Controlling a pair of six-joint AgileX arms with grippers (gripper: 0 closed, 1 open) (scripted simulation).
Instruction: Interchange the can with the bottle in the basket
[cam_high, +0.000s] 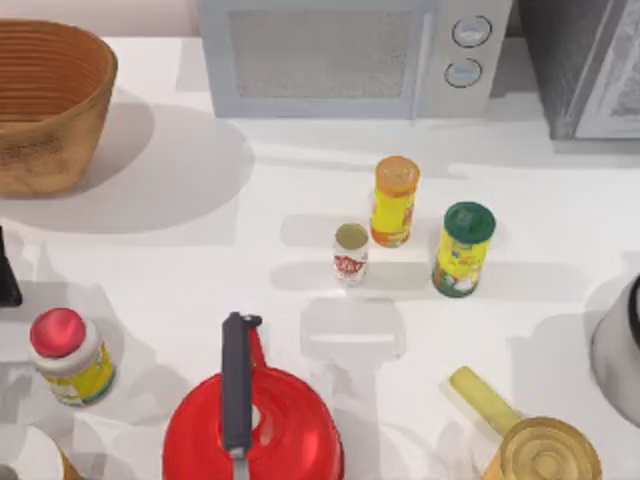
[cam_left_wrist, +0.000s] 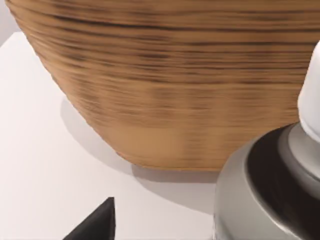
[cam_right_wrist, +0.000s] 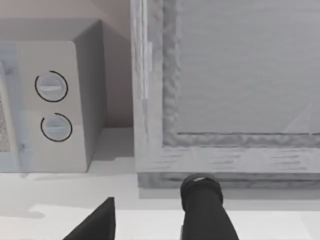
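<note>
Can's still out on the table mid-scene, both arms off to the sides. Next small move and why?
Probably bring the right arm in over the can and open its gripper above the tan top. The can stands upright and untouched, nearer the top view's right, with the orange-lidded bottle close behind it, so a descent from above looks safest. The basket sits far left.

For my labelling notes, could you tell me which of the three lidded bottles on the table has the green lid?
The green-lidded bottle, rightmost in the middle cluster; the yellow bottle beside it has an orange lid, the left-side bottle a red one.
</note>
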